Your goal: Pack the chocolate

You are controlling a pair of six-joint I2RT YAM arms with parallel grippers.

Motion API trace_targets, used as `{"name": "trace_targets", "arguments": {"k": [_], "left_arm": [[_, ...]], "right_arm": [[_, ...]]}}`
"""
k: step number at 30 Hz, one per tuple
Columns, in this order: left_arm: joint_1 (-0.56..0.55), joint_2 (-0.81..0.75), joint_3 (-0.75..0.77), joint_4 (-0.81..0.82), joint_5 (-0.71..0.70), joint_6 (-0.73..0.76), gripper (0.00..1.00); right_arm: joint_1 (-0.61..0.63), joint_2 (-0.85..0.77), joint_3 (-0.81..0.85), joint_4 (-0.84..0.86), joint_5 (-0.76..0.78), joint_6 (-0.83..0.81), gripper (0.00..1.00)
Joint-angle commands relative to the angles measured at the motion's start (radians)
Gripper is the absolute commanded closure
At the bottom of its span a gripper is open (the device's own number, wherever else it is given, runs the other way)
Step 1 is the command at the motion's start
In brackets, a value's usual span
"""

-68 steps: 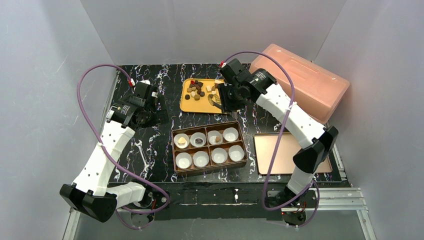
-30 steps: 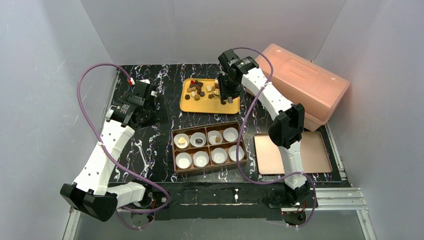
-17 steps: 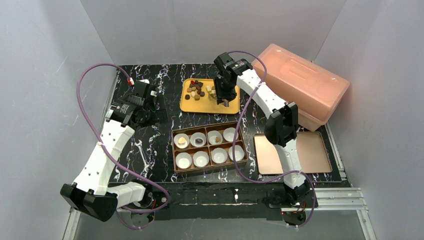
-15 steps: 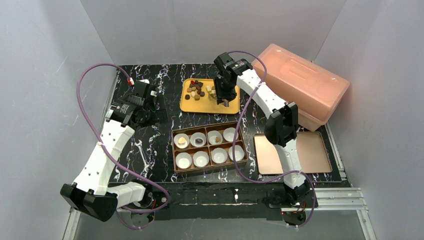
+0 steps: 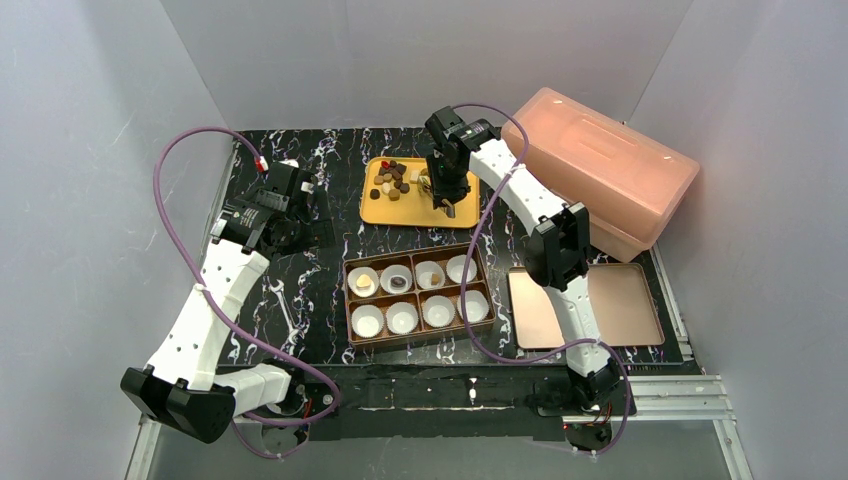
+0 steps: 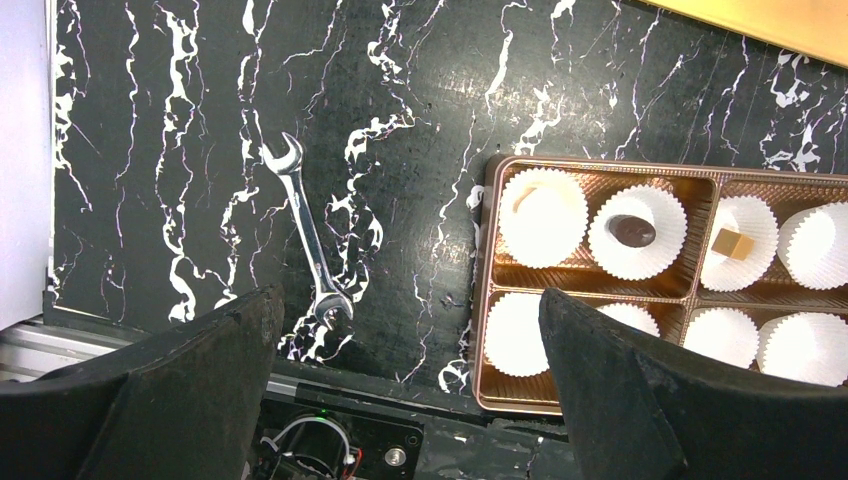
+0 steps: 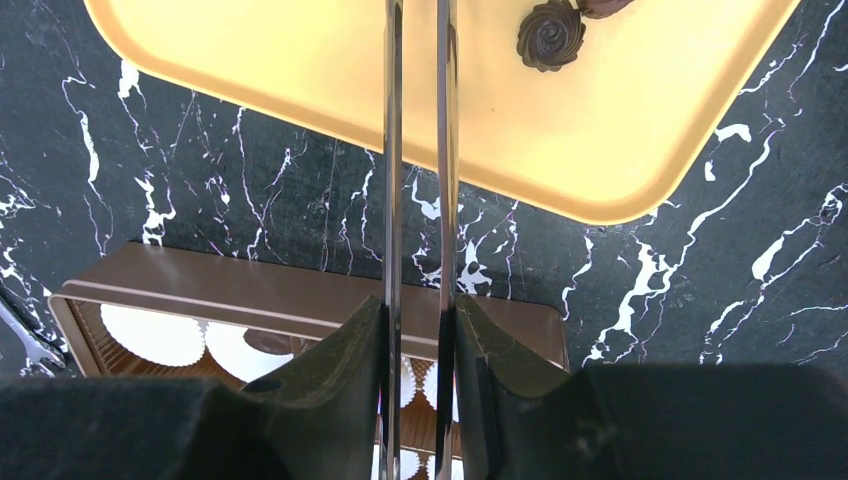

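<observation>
The chocolate (image 5: 397, 178) is mostly lying in a loose heap on the yellow tray (image 5: 385, 212), at the far side of the tabletop (image 6: 150, 150). The right gripper (image 7: 418, 310) is hanging over the near right part of this tray. Its fingers are pressing on a pair of metal tongs (image 7: 392, 150), whose two thin blades are standing narrowly apart and reaching out over the tray. The tips of the blades are running out of the wrist view, so I cannot tell if a piece is sitting between them. A dark swirl-shaped piece (image 7: 550, 33) is lying on the tray beside the blades, not touching them.

Nearer to the arms, a brown box (image 6: 487, 300) is holding eight white paper cups (image 6: 818, 246) in two rows. In the far row, the first cup from the left is carrying a pale piece (image 5: 362, 284), the second a dark round piece (image 6: 632, 231) and the third a light brown cube (image 6: 733, 243).

The left gripper (image 6: 408, 300) is hovering above the tabletop to the left of the box, its fingers spread wide with nothing between them. A wrench (image 6: 310, 235) is lying on the tabletop below it. A pink container (image 5: 600, 165) and a flat copper tray (image 5: 620, 310) are sitting on the right side.
</observation>
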Motion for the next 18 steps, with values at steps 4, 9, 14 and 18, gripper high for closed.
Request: {"name": "trace_targets", "arguments": {"k": [4, 9, 14, 18], "left_arm": [[0.007, -0.017, 0.035, -0.035, -0.007, -0.001, 0.01], [0.007, -0.023, 0.032, -0.032, -0.006, -0.004, 0.0], [0.007, -0.03, 0.029, -0.028, -0.001, -0.009, 0.01], [0.007, -0.032, 0.022, -0.023, 0.001, -0.01, 0.0]], "right_arm": [[0.003, -0.037, 0.053, 0.001, -0.006, -0.002, 0.68], [0.006, -0.104, 0.063, -0.022, 0.005, 0.0, 0.69], [0.011, -0.187, 0.028, -0.04, 0.019, 0.0, 0.69], [0.02, -0.277, -0.052, -0.034, 0.023, 0.006, 0.7]]}}
